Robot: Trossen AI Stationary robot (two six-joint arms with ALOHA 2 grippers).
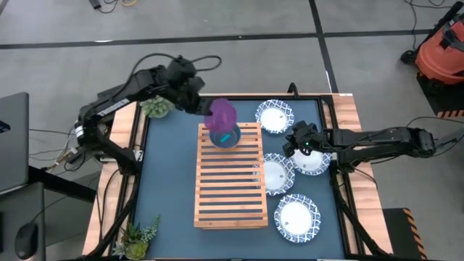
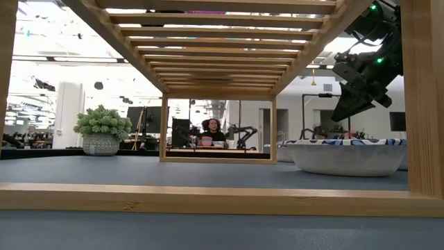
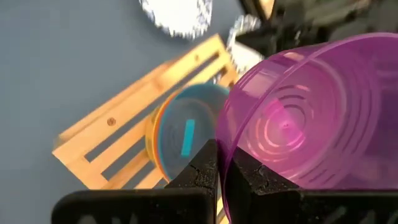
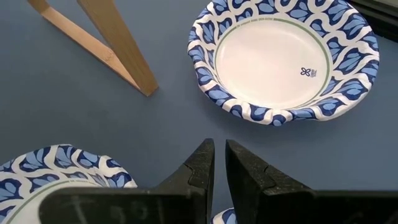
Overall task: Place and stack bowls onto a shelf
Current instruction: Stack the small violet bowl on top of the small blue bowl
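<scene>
The purple bowl [image 1: 222,112] is pinched by its rim in the left gripper [image 3: 217,180], above the stacked bowls [image 1: 224,135] on the shelf [image 1: 229,196]. The right gripper [image 4: 219,171] is kept narrow and empty above a white dish [image 1: 312,161].

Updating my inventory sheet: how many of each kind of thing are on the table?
Blue-rimmed white dishes: 4
Plain plastic bowls: 4 seen, purple, teal, orange and yellow
Wooden shelf: 1
Potted plants: 2
Total: 11

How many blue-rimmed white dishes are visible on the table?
4: one by the rack's far right corner, one under the right claw, one beside the rack, one nearest. Stacked dishes may be hidden.
</scene>
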